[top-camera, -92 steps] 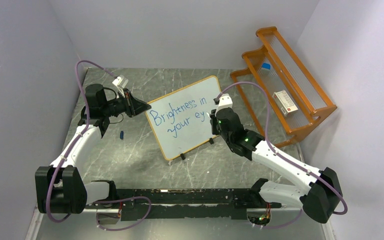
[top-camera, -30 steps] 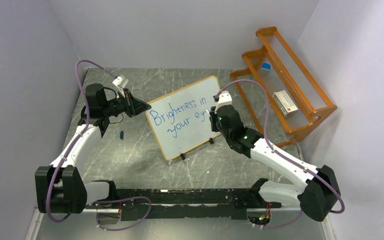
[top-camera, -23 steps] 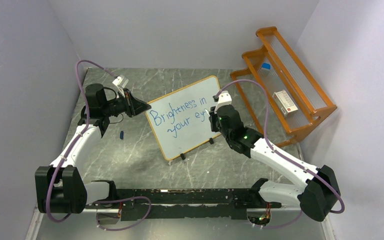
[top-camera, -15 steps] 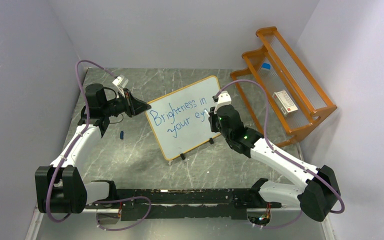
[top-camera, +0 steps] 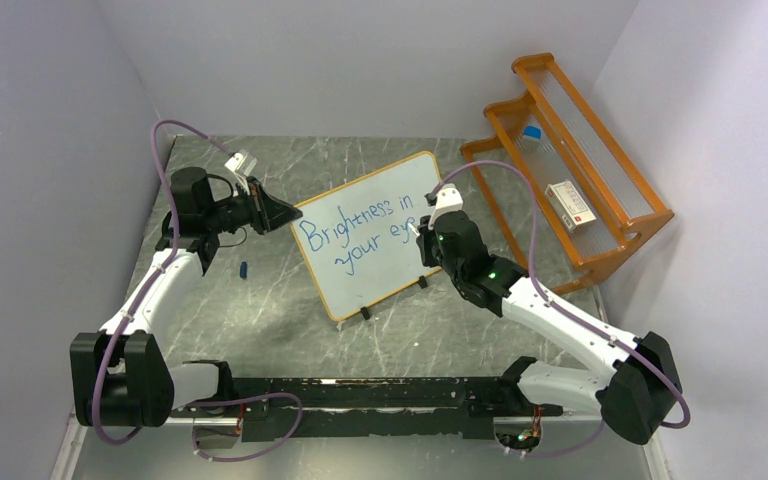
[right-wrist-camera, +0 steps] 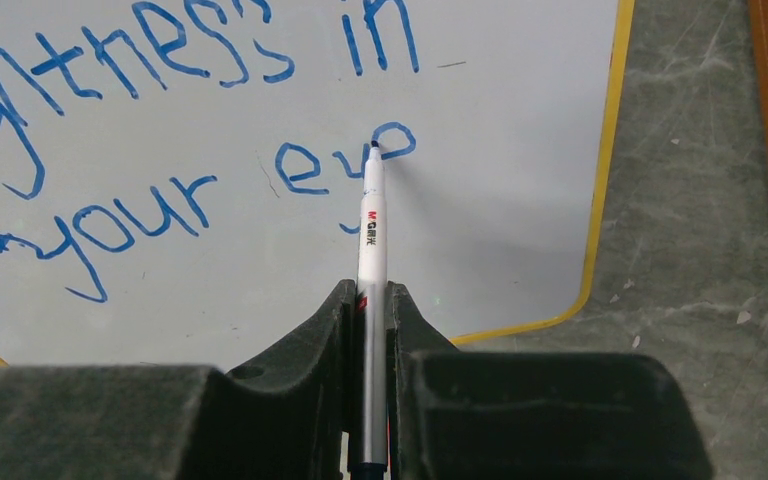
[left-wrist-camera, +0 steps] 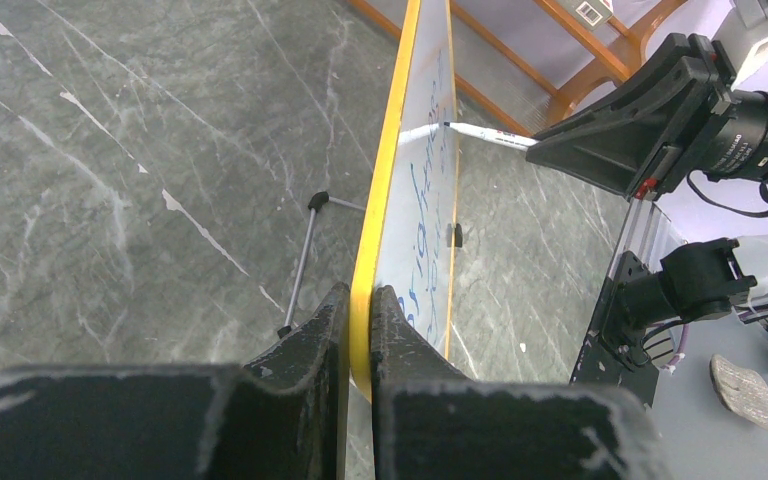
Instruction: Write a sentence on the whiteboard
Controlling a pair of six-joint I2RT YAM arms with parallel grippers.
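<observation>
The whiteboard (top-camera: 380, 262) stands tilted on two black feet mid-table, orange-framed. Blue lettering (top-camera: 355, 215) on it reads "Brightness in" above "your ey" plus a partly drawn letter (right-wrist-camera: 392, 140). My left gripper (left-wrist-camera: 360, 300) is shut on the board's left edge (left-wrist-camera: 385, 170), seen edge-on in the left wrist view. My right gripper (right-wrist-camera: 369, 292) is shut on a white marker (right-wrist-camera: 371, 215). The marker's tip touches the board at the end of the second line. In the top view the right gripper (top-camera: 426, 232) is at the board's right side and the left gripper (top-camera: 290, 213) at its left.
An orange wooden rack (top-camera: 570, 170) stands at the back right, holding a small box (top-camera: 570, 205) and a blue-capped item (top-camera: 532, 133). A small blue cap (top-camera: 244, 269) lies on the marble table left of the board. A black rail (top-camera: 360, 395) runs along the near edge.
The right gripper has shifted slightly with the marker at the end of "ey", where a further letter now shows. The left arm and board have not moved.
</observation>
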